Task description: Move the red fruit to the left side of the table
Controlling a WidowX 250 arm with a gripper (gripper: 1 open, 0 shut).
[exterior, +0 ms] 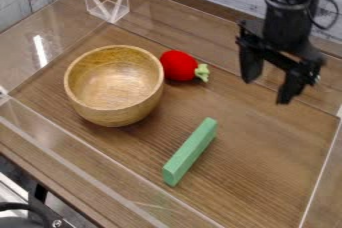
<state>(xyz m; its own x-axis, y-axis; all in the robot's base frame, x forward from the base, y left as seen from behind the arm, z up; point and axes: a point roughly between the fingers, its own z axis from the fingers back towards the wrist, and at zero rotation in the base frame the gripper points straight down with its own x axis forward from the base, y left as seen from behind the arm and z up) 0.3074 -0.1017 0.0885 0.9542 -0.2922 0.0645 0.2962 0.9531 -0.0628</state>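
Observation:
The red fruit (179, 66) lies on the wood-grain table (261, 142), its green leafy end pointing right, just right of the wooden bowl (115, 84). My gripper (271, 76) hangs well to the right of the fruit, pointing down, a little above the tabletop. Its two black fingers (250, 64) stand apart with nothing between them. The fruit is untouched.
A green rectangular block (191, 151) lies diagonally in front of the bowl. Low clear acrylic walls (54, 142) run around the table's edges, with a clear corner piece (106, 4) at the back left. A pale wall lies behind the table.

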